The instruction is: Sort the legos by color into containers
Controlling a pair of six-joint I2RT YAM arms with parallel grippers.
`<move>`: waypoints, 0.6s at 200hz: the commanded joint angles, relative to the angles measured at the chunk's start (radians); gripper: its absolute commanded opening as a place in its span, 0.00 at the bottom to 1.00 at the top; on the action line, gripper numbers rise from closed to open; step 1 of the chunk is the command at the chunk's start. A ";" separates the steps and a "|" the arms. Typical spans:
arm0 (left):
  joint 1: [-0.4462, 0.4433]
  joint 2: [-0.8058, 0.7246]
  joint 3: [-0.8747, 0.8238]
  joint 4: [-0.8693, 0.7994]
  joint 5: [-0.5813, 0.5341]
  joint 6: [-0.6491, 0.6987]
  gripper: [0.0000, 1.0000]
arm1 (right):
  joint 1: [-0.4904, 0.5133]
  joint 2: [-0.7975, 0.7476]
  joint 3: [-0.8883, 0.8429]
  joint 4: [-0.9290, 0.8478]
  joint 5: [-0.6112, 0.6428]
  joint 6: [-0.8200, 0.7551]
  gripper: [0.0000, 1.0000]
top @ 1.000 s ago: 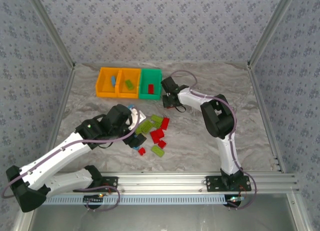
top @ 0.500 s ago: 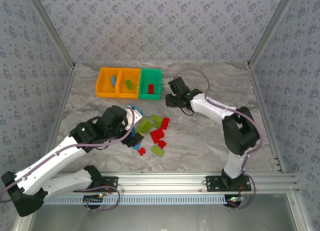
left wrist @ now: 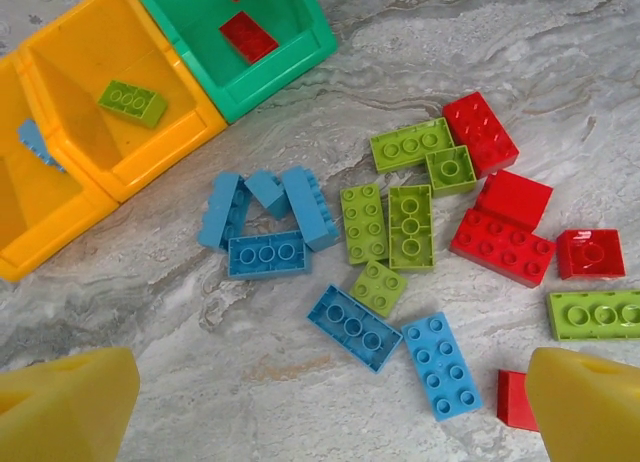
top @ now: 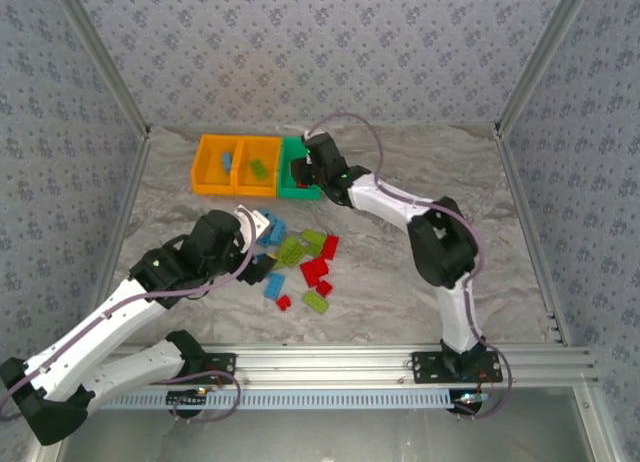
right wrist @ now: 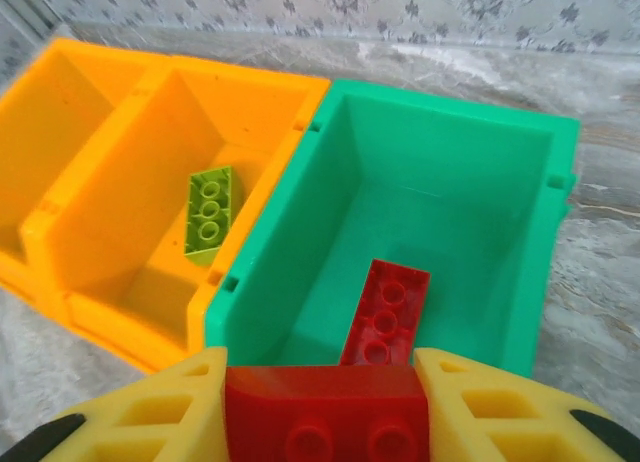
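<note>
My right gripper point(right wrist: 320, 407) is shut on a red lego point(right wrist: 325, 422) and hovers over the near edge of the green container point(right wrist: 440, 182), which holds one red lego point(right wrist: 388, 307). The middle orange container point(right wrist: 150, 162) holds a lime lego point(right wrist: 208, 214). The left orange container point(left wrist: 20, 207) holds a blue lego point(left wrist: 35, 142). Loose blue legos point(left wrist: 265, 254), lime legos point(left wrist: 410, 222) and red legos point(left wrist: 500, 244) lie scattered on the table. My left gripper point(left wrist: 330, 382) is open above them, nearest the blue ones. From above, the right gripper point(top: 307, 169) is at the green container point(top: 288, 187) and the left gripper point(top: 256, 232) by the pile.
The three containers stand joined in a row at the back left of the marble-patterned table point(top: 400, 272). Metal frame posts point(top: 130, 112) and patterned walls close in the sides and back. The left arm point(top: 150, 282) stretches across the near left.
My right gripper swung left from the table beside the containers to over the green container, carrying the red lego. The left arm shifted slightly left and nearer, its gripper staying open.
</note>
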 commanded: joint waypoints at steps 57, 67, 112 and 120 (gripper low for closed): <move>0.024 0.034 0.000 0.012 -0.083 -0.051 0.99 | -0.016 0.036 0.123 -0.117 0.035 -0.058 0.66; 0.054 0.049 0.009 0.010 -0.084 -0.084 0.99 | -0.017 0.005 0.111 -0.136 0.031 -0.064 0.66; 0.207 0.119 0.060 0.003 -0.098 -0.479 0.99 | -0.011 -0.235 -0.035 -0.253 -0.105 -0.086 0.67; 0.225 0.136 0.053 0.014 -0.085 -0.562 0.98 | -0.009 -0.292 -0.072 -0.282 -0.131 -0.097 0.69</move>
